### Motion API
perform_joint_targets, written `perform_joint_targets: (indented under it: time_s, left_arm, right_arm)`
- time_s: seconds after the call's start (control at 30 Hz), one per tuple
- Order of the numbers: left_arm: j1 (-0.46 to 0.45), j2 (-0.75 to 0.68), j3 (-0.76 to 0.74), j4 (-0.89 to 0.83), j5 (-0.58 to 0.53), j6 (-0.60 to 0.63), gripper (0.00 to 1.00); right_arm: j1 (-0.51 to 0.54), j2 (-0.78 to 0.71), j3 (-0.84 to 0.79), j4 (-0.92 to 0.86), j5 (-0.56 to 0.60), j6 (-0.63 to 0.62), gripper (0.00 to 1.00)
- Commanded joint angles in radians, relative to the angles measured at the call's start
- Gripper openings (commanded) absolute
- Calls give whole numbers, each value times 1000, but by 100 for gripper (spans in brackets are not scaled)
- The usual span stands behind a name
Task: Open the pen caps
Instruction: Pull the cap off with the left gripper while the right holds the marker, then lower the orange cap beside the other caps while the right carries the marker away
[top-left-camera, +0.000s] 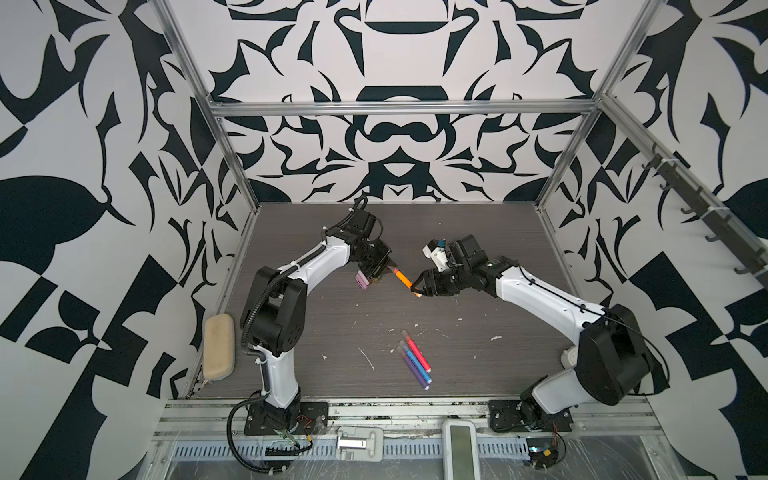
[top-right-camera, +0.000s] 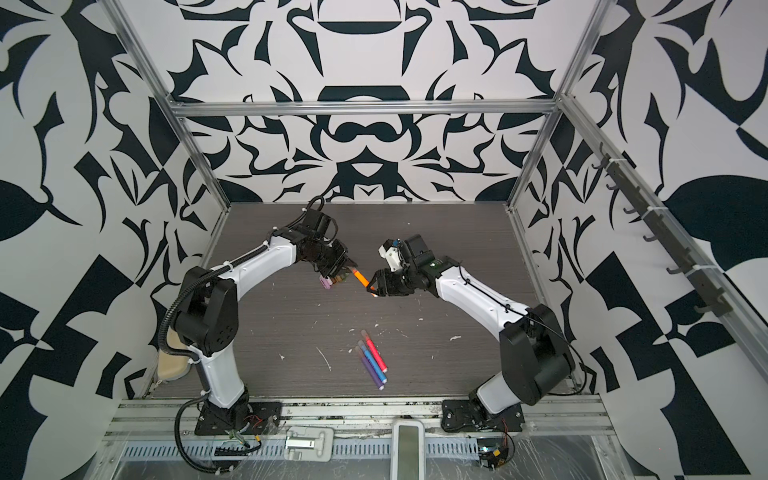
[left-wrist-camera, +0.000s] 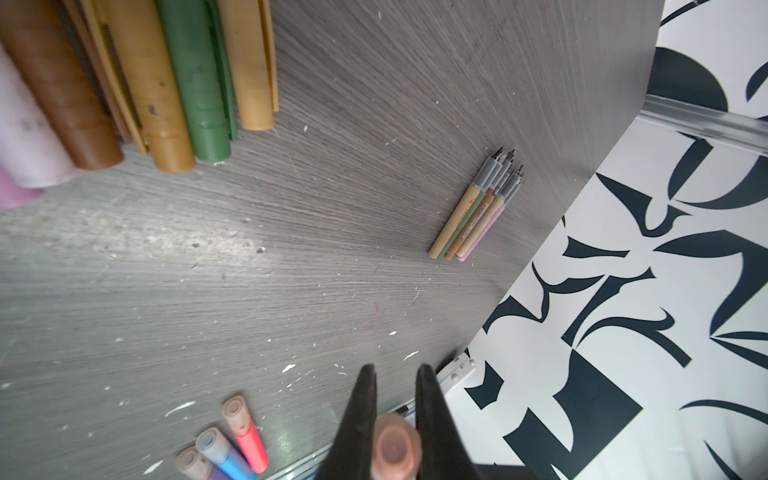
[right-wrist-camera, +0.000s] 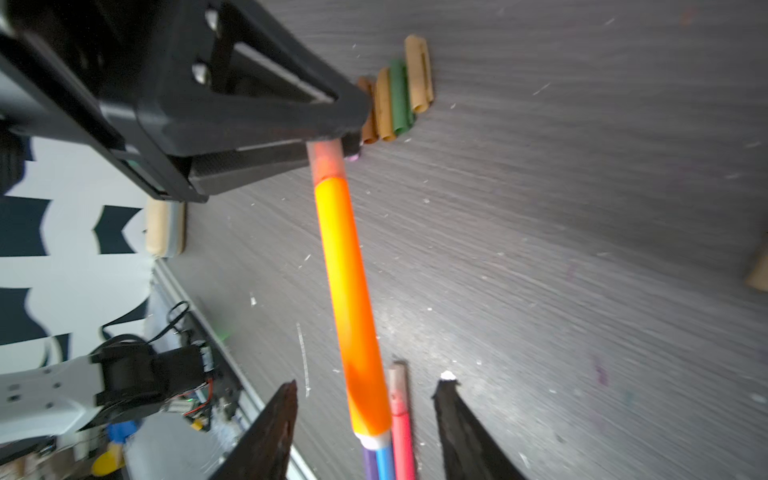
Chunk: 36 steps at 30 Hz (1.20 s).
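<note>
One orange pen (right-wrist-camera: 349, 282) is held over the desk (top-left-camera: 457, 353). The left fingers (left-wrist-camera: 357, 415) pinch its pale end. The right fingers (right-wrist-camera: 274, 428) stand spread around its other end.

text: none legible | pen bodies (left-wrist-camera: 469, 216): printing too small to read

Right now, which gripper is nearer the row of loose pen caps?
Left. The left gripper sits right by the pen caps, shut on one end of the orange pen. The right gripper is farther off, open around the pen's other end.
</note>
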Motion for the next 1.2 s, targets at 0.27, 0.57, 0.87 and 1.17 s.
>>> perform_joint_targets:
  time_s: [0.27, 0.57, 0.87, 1.17]
  left_arm:
    - [-13, -23, 21, 60, 47, -36, 0]
    - [-19, -46, 3, 65, 63, -19, 0]
    - [-8, -52, 13, 63, 85, 12, 0]
    - [399, 110, 404, -290, 103, 303, 0]
  right_arm:
    - [1, 82, 100, 47, -137, 2, 40]
    - [1, 114, 135, 46, -147, 4, 28]
    - [3, 103, 123, -26, -97, 16, 0]
    - [11, -165, -171, -35, -94, 17, 0]
